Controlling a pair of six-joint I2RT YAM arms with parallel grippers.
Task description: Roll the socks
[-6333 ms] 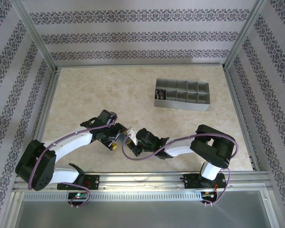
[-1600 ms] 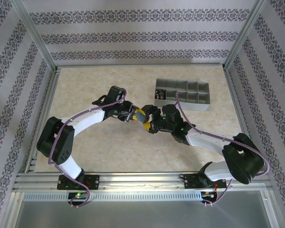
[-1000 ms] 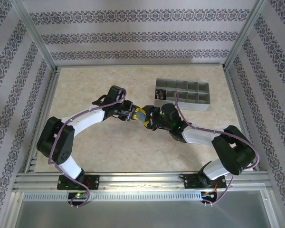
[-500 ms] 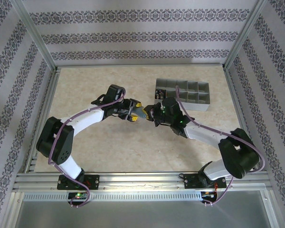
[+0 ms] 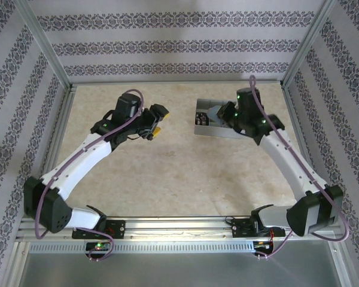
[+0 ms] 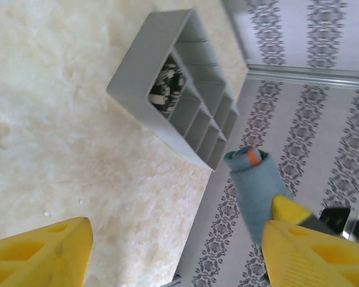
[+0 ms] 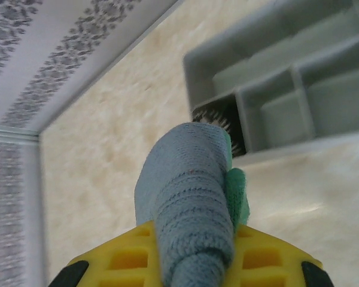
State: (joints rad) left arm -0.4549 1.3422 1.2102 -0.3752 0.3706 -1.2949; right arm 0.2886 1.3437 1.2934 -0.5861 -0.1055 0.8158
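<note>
My right gripper (image 7: 194,258) pinches the rolled blue-teal sock (image 7: 188,173) over the end of the grey tray (image 7: 251,78), near the black striped sock (image 6: 166,86) in its cell, while my left gripper (image 6: 173,251) is spread empty beside the tray; a mis-aimed release could catch a divider and unroll it.

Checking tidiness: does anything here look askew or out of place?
Nothing spilled or damaged. A green flap sticks out the side of the blue-teal sock roll in the right claw, so it looks slightly loose. The black striped sock sits inside a corner compartment of the tray.
</note>
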